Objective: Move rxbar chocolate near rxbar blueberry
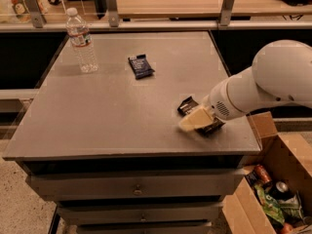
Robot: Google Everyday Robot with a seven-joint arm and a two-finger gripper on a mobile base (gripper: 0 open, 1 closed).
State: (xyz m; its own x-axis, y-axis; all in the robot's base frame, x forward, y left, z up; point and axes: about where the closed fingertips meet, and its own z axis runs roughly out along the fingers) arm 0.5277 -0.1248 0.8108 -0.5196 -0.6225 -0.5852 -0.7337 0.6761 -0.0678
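Note:
The rxbar chocolate (187, 106), a long black wrapper, lies near the table's right front corner, its middle covered by my gripper. My gripper (195, 120) is down on or just above this bar, at the end of the white arm coming in from the right. The rxbar blueberry (141, 66), a shorter dark navy wrapper with a pale label, lies flat at the table's back middle, well apart from the gripper and the black bar.
A clear water bottle (81, 42) stands upright at the table's back left. The grey table (107, 116) has drawers below its front edge. An open cardboard box (280, 172) with cans and packets stands on the floor at the right. A rail runs behind the table.

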